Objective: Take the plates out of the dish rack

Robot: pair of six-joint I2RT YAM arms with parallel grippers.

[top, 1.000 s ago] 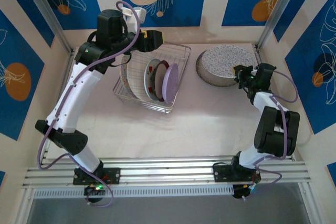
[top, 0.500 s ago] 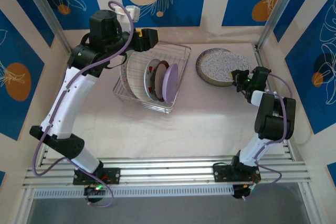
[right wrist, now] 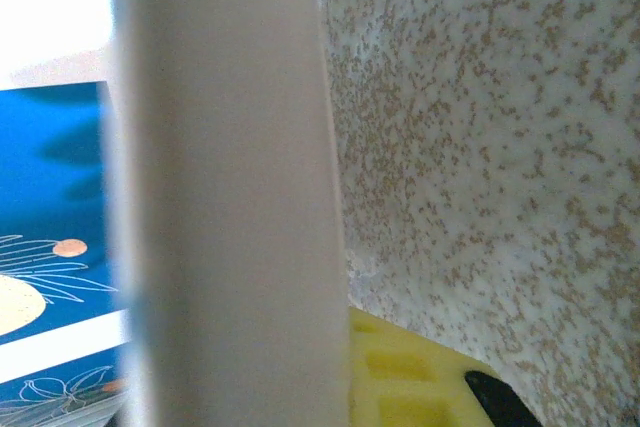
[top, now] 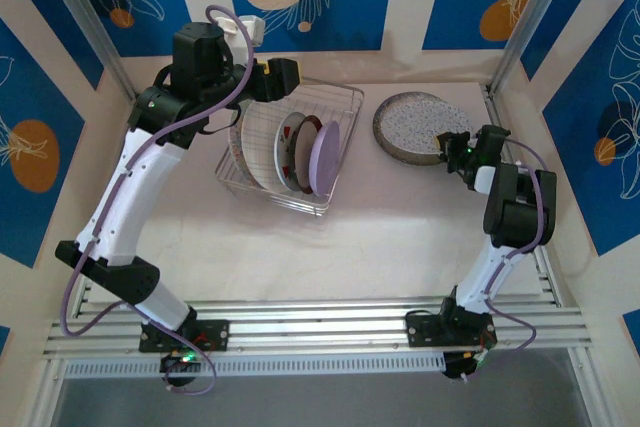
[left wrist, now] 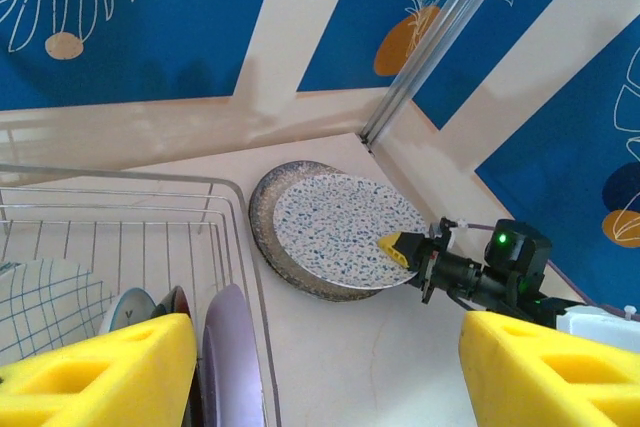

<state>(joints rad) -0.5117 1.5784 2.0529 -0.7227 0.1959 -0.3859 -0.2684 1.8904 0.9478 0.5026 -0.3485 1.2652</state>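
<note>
A pale tabletop (top: 400,237) carries a square wire dish rack (top: 335,107) towards its far left side. Four plates stand on edge inside the rack: a large white grid-lined plate (top: 262,147), a small strawberry plate, a brown plate and a lilac plate (top: 324,157). To the right of the rack, a speckled plate (top: 415,125) is held tilted over another plate. The right fingers (top: 450,144) are pinched tight on its near rim. The left fingers (top: 288,77) hover above the rack's far edge, spread wide and holding nothing.
</note>
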